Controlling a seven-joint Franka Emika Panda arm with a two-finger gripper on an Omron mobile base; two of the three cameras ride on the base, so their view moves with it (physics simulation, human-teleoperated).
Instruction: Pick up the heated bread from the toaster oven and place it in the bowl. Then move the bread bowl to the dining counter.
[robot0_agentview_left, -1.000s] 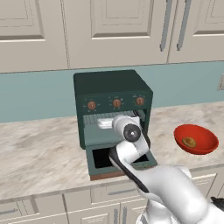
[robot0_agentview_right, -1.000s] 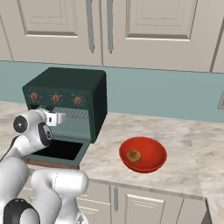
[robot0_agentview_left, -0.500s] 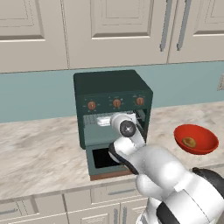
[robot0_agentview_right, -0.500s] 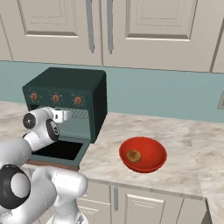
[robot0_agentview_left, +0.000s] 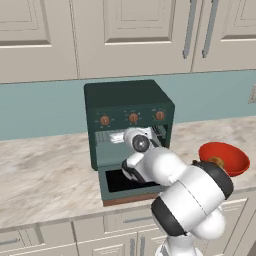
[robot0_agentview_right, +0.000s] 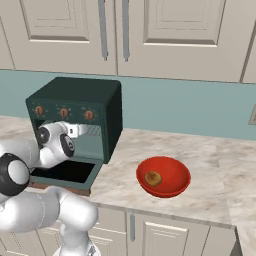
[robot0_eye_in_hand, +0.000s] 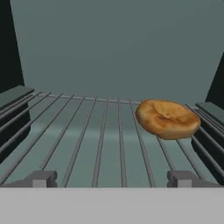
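Observation:
The dark green toaster oven (robot0_agentview_left: 127, 100) (robot0_agentview_right: 75, 95) stands on the counter with its black-glass door (robot0_agentview_left: 130, 182) (robot0_agentview_right: 65, 172) dropped open. My hand reaches into its opening. In the hand view the golden-brown bread (robot0_eye_in_hand: 167, 118) lies on the wire rack (robot0_eye_in_hand: 87, 140), ahead and to the right of my open gripper (robot0_eye_in_hand: 113, 180), which holds nothing. The bread lies in line with the right fingertip (robot0_eye_in_hand: 181, 178) and clear of it. The red bowl (robot0_agentview_left: 223, 157) (robot0_agentview_right: 163, 176) sits right of the oven with a small brown round thing (robot0_agentview_right: 152, 178) in it. The dining counter is out of view.
The beige marble-look counter (robot0_agentview_right: 210, 165) (robot0_agentview_left: 45, 180) runs to both sides of the oven. Cream wall cabinets (robot0_agentview_right: 165, 35) hang above a teal backsplash (robot0_agentview_right: 190, 107). The oven's dark side walls (robot0_eye_in_hand: 11, 57) hem in the gripper left and right.
The hand has pushed up and forward into the oven opening, and the arm's elbow has swung in front of the door. Bowl and oven have not moved.

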